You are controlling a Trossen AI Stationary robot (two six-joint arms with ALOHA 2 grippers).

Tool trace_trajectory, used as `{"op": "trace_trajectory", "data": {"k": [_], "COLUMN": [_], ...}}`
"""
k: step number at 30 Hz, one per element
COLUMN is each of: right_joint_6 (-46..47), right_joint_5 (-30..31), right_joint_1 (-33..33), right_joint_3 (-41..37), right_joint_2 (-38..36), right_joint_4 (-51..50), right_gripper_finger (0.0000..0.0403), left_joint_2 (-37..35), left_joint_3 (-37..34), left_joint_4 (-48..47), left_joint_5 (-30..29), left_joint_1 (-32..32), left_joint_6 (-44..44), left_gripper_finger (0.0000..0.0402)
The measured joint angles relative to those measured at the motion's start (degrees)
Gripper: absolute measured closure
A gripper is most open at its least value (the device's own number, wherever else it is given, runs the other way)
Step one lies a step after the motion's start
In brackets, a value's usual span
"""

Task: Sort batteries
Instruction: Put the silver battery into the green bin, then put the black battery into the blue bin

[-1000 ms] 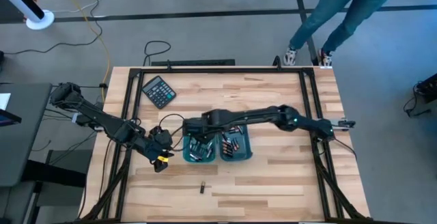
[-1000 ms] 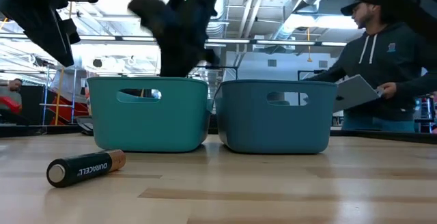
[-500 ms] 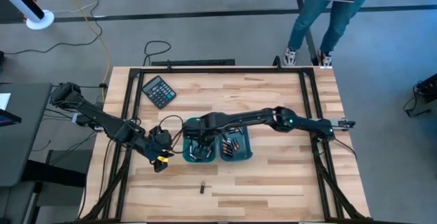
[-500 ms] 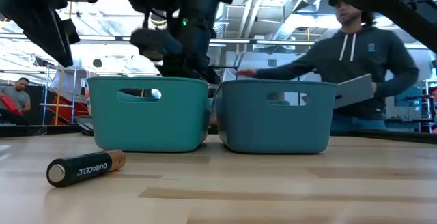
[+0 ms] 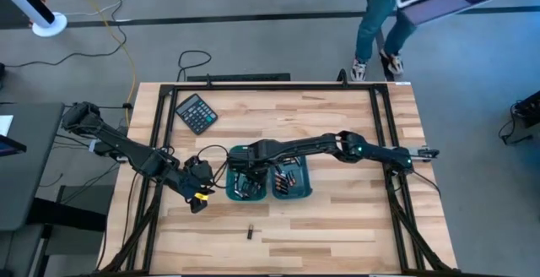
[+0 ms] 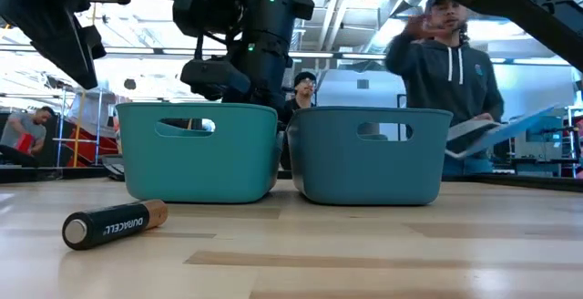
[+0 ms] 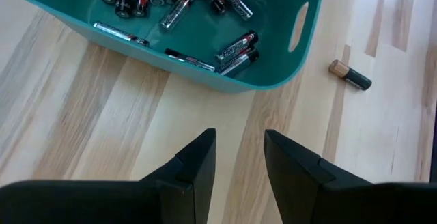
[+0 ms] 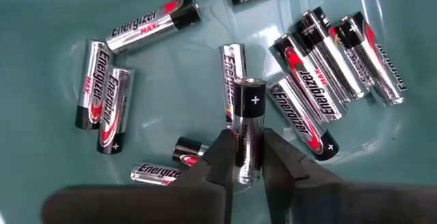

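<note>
Calculator: the black calculator (image 5: pixel 196 112) lies at the far left part of the table (image 5: pixel 337 226), well apart from both bins.

Left arm: it reaches in from the left side, and the left gripper (image 5: pixel 199 199) hangs over bare wood just beside the left bin.

Left jaws: in the left wrist view the two dark fingers (image 7: pixel 198 166) stand a little apart, with only wood between them; they hold nothing.

Loose battery: one dark cell with a copper end (image 6: pixel 115 223) lies on its side on the table, in front of the left bin and apart from it. The high view shows it as a small dark mark (image 5: pixel 250 232).

Left bin: the teal left bin (image 5: pixel 229 186) holds many silvery-grey batteries (image 8: pixel 311 70) lying flat in several directions.

Right gripper: the right gripper (image 8: pixel 247 159) is inside the left bin, low over the batteries.

Right jaws: a silvery-grey battery (image 8: pixel 248 128) stands between the two fingertips. I cannot tell if they still pinch it or only frame it.

Right bin: the teal right bin (image 5: pixel 307 184) stands touching the left one and holds dark cells with orange ends (image 5: pixel 285 178).

Right arm: it stretches across from the right side, over the right bin.

Room: a person (image 6: pixel 446 71) with a laptop stands beyond the table.
</note>
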Motion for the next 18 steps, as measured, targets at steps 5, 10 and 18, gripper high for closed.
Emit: {"op": "trace_trajectory", "data": {"k": [5,10,18], "right_joint_6": [0.0,0.0,0.69], "right_joint_5": [0.0,0.0,0.01], "right_joint_1": [0.0,0.0,0.13], "right_joint_3": [0.0,0.68,4.77], "right_joint_2": [-0.01,-0.03,-2.55], "right_joint_4": [0.01,-0.79,-8.43], "right_gripper_finger": [0.0302,0.0265,0.0231], "left_joint_2": [0.0,0.0,0.0], "left_joint_3": [0.0,0.0,0.0], "left_joint_4": [0.0,-0.02,0.27], "left_joint_5": [0.02,0.02,0.01], "left_joint_1": [0.0,0.0,0.0], "left_joint_6": [-1.19,-1.22,2.96], "left_gripper_finger": [0.0283,0.0283,0.0283]}}
